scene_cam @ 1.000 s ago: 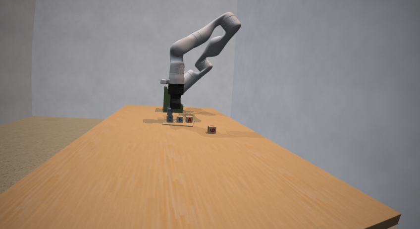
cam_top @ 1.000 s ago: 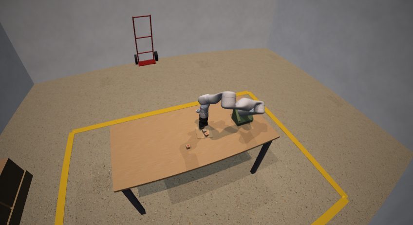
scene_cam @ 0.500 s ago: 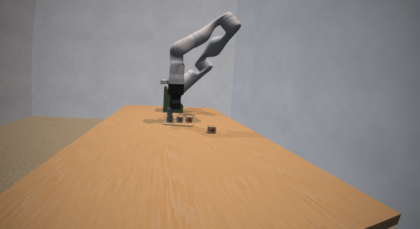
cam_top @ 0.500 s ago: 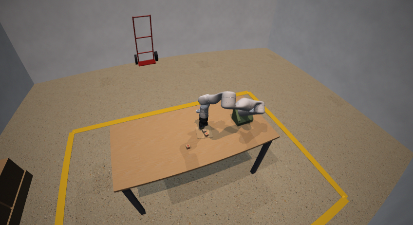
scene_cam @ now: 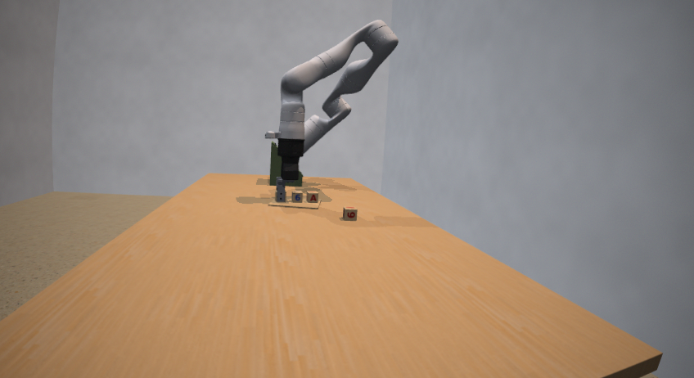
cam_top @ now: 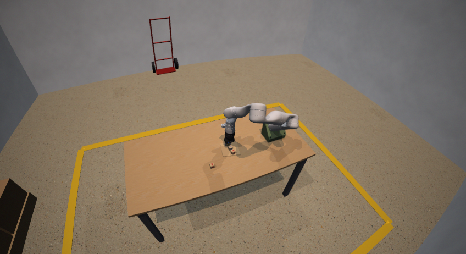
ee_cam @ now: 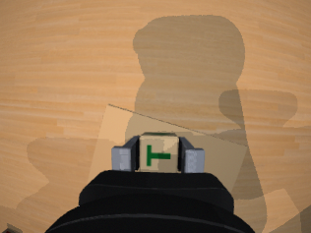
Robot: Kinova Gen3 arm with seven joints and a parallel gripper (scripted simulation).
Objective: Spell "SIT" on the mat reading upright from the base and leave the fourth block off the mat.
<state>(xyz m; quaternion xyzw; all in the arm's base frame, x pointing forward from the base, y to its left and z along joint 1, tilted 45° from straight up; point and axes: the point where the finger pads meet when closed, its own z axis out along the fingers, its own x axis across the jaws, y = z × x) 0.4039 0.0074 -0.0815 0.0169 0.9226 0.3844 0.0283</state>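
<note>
My gripper (cam_top: 227, 143) (scene_cam: 281, 196) (ee_cam: 158, 148) points down at the mat's far side in the top view. It is shut on the T block (ee_cam: 165, 165), whose green T faces up, its stem pointing right in the wrist view. The block is at mat level; I cannot tell if it touches the mat. The middle block (cam_top: 230, 147) (scene_cam: 296, 197) and the end block (cam_top: 233, 151) (scene_cam: 312, 197) stand on the mat (cam_top: 225, 153) (scene_cam: 294, 205) (ee_cam: 109, 134) in line with my gripper. Their top letters are too small to read. A fourth block (cam_top: 211, 165) (scene_cam: 349, 213) lies off the mat.
The green base stand (cam_top: 273, 134) is at the right of the table (cam_top: 162, 174) in the top view. The middle block stands close beside my fingers. A small part of a dark thing (ee_cam: 11, 230) shows at the wrist view's lower left corner. A red hand truck (cam_top: 165, 70) stands on the floor behind.
</note>
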